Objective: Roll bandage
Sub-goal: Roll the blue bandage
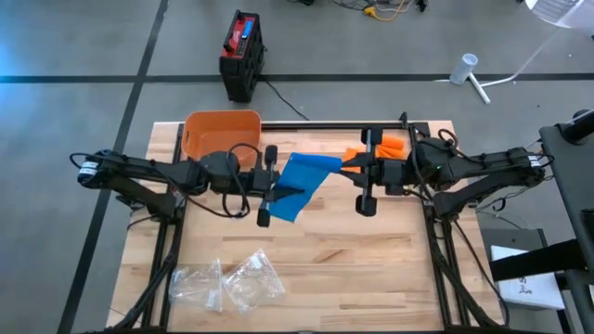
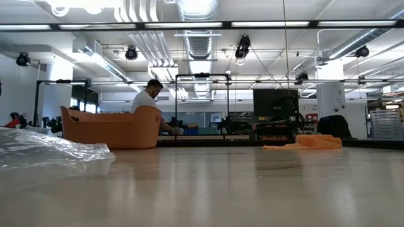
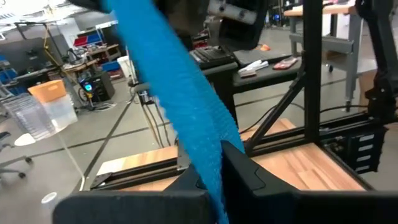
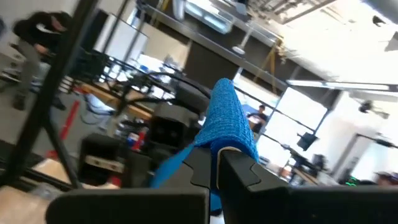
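A blue bandage [image 1: 303,184] hangs in the air above the middle of the wooden table [image 1: 371,269], stretched between my two grippers. My left gripper [image 1: 277,195] comes level from the table's left and is shut on the bandage's near-left end. My right gripper [image 1: 348,165] comes from the table's right and is shut on the far-right end, where the bandage bunches into a thick wad [image 4: 229,115]. Neither gripper nor the bandage shows in the low view. My left gripper pinches the bandage's end [image 3: 212,177] between its two fingers [image 3: 245,174], level from the table's left. The strip runs straight away from the fingers toward the other arm, clear of the table. My right gripper pinches the bandage's bunched end [image 4: 217,142] between its two fingers [image 4: 239,168], coming from the table's right and tipped slightly up. The wad stands above the fingertips and the strip trails off toward the left arm, clear of the table.
An orange tub [image 1: 221,134] stands at the table's far left, with orange things [image 1: 390,147] at the far right. Clear plastic bags [image 1: 227,283] lie near the front left edge. A person sits in the room beyond the table.
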`<state>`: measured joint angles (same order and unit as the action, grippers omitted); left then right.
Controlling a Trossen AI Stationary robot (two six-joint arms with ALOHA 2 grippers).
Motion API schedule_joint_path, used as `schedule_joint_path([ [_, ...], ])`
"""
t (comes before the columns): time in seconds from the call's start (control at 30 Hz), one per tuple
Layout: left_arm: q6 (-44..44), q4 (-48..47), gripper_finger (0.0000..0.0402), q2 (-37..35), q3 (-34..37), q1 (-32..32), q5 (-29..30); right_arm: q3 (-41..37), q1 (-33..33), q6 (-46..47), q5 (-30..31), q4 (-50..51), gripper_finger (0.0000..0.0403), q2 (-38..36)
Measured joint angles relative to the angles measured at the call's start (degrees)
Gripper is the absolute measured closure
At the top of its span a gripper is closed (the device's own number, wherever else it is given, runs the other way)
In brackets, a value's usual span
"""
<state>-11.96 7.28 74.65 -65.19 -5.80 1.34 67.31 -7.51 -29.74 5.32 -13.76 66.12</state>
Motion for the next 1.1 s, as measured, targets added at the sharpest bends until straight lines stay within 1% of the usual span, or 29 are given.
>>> schedule_joint_path([
  [0.1,0.3,1.1,0.0401,0.0,0.0,-0.8,0.0,0.0,0.0,-1.6,2.0,-0.3,0.0400,0.0],
  [0.2,0.3,4.1,0.0401,0.2,0.0,-1.1,0.0,0.0,0.0,-3.3,2.4,-1.5,0.0400,0.3],
  [0.4,2.7,8.6,0.0401,1.1,0.0,-1.8,-0.5,0.0,0.0,-9.9,7.5,-1.3,0.0400,0.7],
  [0.47,3.9,10.3,0.0401,0.9,0.0,-2.2,-0.6,-0.1,0.0,-12.5,8.3,-0.8,0.0400,0.7],
  [0.53,5.1,11.1,0.0401,0.7,0.0,-2.6,-1.4,-0.1,0.0,-14.8,8.4,-0.2,0.0400,0.7],
  [0.6,6.3,12.5,0.0401,0.5,0.0,-2.8,-3.4,-0.1,0.0,-15.9,9.9,0.2,0.0400,0.7],
  [0.67,7.5,14.8,0.0402,0.4,0.0,-3.1,-5.9,-0.1,0.0,-16.8,11.6,0.6,0.0400,0.8],
  [0.77,9.2,17.7,0.0402,0.3,0.0,-3.2,-8.9,-0.1,0.0,-17.6,12.1,1.2,0.0400,0.7],
  [1.0,10.4,25.5,0.0402,1.3,0.0,-3.2,-9.4,-0.3,0.3,-17.8,12.9,2.9,0.0400,2.0],
  [1.1,11.0,27.5,0.0402,2.6,0.0,-3.2,-9.3,-0.3,1.0,-17.5,15.2,2.7,0.0400,3.5],
])
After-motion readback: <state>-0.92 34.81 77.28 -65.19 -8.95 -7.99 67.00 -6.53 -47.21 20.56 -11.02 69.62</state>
